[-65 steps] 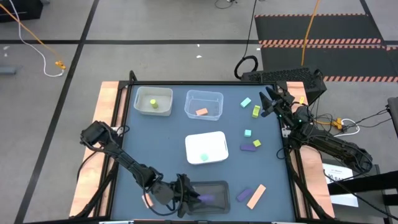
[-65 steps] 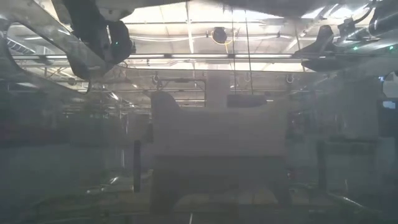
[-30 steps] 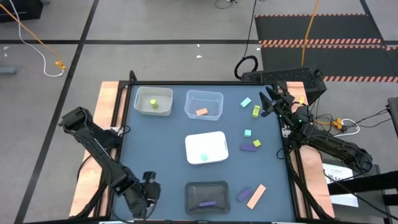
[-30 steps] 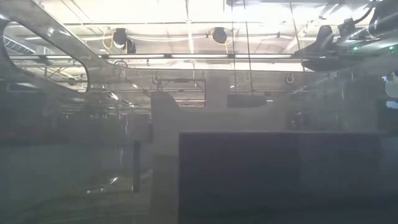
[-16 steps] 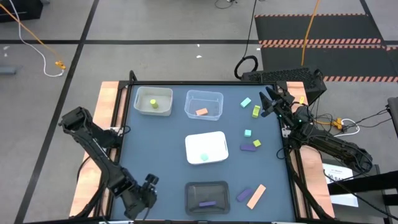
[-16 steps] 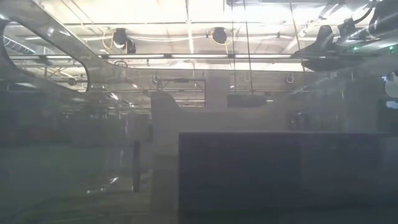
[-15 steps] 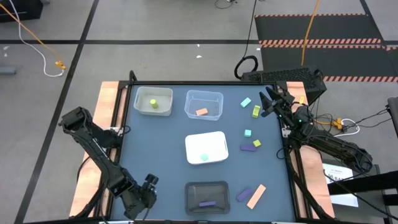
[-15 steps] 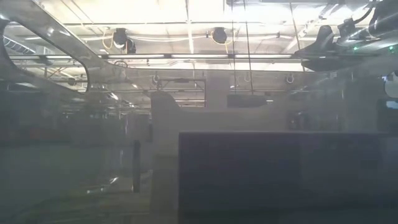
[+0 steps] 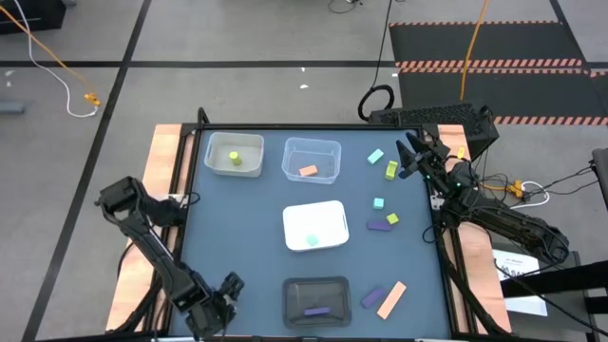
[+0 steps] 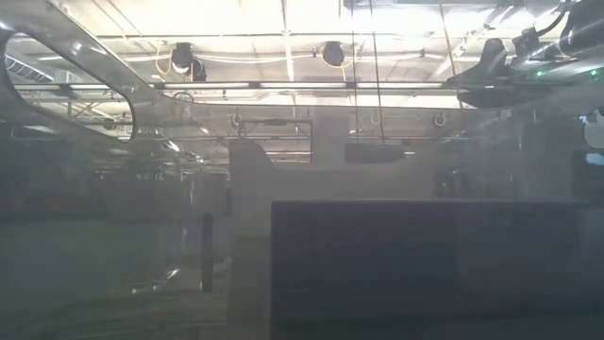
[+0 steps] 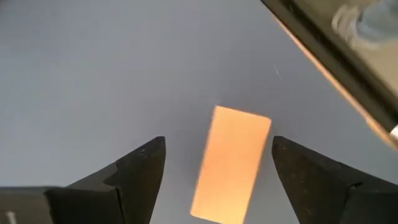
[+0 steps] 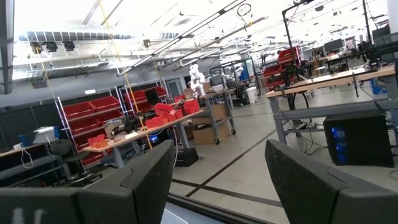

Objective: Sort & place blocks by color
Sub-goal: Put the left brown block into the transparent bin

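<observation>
Roughly a third sorted: one block each in the four trays (image 9: 329, 176). Left gripper (image 11: 217, 165) spread wide over a peach bar (image 11: 231, 163), table's near-left corner. Right gripper (image 9: 408, 155) spread, empty, parked far right. Seven blocks (image 9: 382, 224) loose on right side.

Workshop hall around a blue-topped work table

A grey concrete floor (image 9: 237, 38) with dark taped lines surrounds the blue table top (image 9: 237, 218); a black ribbed floor mat with red-striped edges (image 9: 494, 66) lies beyond the table's far right corner, and an orange cable (image 9: 57, 52) trails across the floor at far left. Ahead of the right wrist camera stand red storage bins on shelving (image 12: 99, 112), long wooden workbenches (image 12: 143, 134) and bright ceiling strip lights (image 12: 74, 15).
</observation>
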Robot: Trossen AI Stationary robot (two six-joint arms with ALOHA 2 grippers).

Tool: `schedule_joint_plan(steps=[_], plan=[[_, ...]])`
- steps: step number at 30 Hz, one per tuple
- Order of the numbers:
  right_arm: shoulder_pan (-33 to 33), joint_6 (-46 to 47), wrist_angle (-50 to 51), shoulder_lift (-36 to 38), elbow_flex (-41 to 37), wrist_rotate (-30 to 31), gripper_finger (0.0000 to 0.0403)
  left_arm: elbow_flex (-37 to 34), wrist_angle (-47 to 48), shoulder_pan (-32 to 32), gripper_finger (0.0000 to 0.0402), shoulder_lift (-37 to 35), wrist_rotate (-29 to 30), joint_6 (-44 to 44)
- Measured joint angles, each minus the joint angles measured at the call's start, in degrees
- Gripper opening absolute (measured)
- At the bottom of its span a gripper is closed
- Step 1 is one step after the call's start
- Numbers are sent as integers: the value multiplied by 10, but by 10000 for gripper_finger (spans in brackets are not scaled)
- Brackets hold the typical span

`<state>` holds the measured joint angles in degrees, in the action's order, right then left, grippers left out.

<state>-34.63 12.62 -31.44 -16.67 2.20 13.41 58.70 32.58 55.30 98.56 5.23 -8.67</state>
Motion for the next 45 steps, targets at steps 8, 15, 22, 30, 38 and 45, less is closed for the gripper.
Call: schedule_joint_plan(steps=[8, 15, 22, 30, 38, 45], plan=[[0, 0, 0, 0, 0, 0, 247, 0, 28, 6, 251, 21, 19, 10], [0, 0, 0, 0, 0, 0, 247, 0, 27, -8, 131, 26, 25, 9], [0, 0, 0, 0, 0, 0, 247, 0, 24, -17, 131, 20, 6, -50], [0, 0, 0, 0, 0, 0, 247, 0, 24, -35, 131, -51, 70, -51], [0, 0, 0, 0, 0, 0, 247, 0, 27, -102, 131, -146, 233, 28], [0, 0, 0, 0, 0, 0, 247, 0, 23, -202, 131, -208, 313, 87]])
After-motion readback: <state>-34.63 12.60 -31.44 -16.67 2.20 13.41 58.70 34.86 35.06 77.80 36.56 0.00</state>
